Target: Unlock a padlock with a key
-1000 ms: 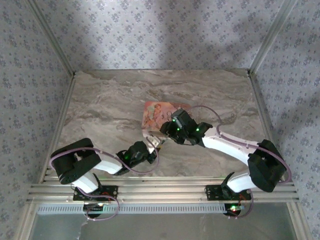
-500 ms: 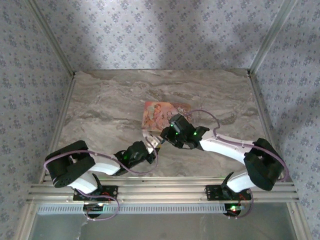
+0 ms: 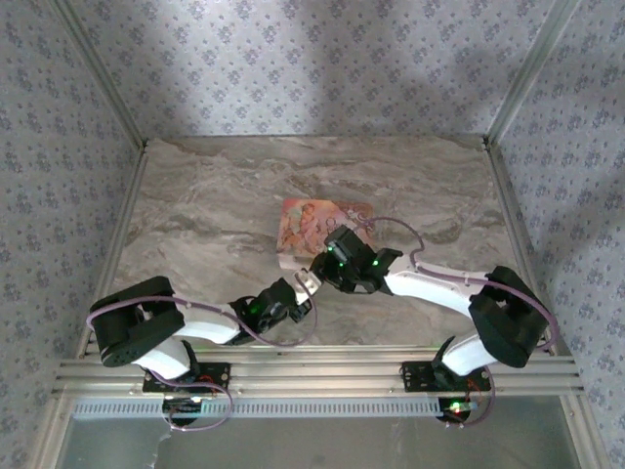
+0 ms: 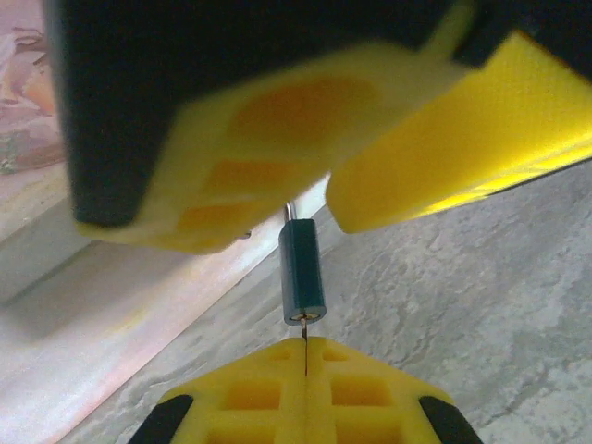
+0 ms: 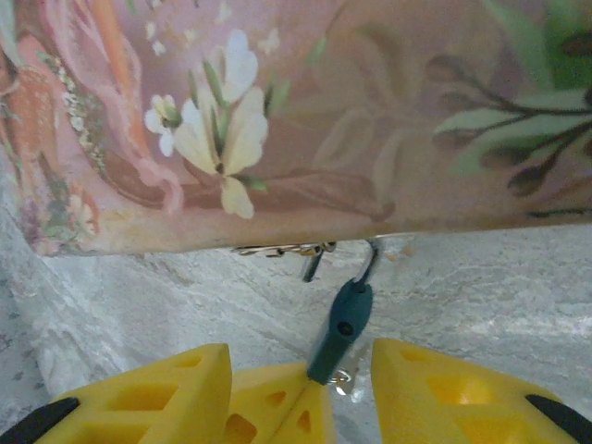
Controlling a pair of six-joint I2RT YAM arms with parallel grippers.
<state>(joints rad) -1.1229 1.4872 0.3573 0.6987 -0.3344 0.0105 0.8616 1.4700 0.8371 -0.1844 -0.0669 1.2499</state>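
- Low in the left wrist view, left gripper point(image 4: 305, 353) pressed fully together, pinching a thin sliver of key point(image 4: 304, 329) upright in the seam between its yellow fingertips.
- Just past those tips, key meeting the bottom end of the padlock point(image 4: 303, 270): a small dark-blue barrel, upright here, with a bit of silvery shackle at its top.
- Beyond that, right gripper point(image 5: 301, 361) spread wide, one yellow finger point(image 5: 166, 402) on either side of the padlock, gripping nothing.
- From the right wrist, padlock tilted and hung by its shackle at the lower edge of the printed box point(image 5: 277, 120), just beside a small metal fitting point(image 5: 277, 250).
- Behind it, box lid in pink-orange, printed with white blossoms and green leaves; any lettering too blurred to read.
- Farther out in the top view, grey-veined marble table point(image 3: 195, 215), then walls point(image 3: 322, 59) papered in a small repeating flower pattern.
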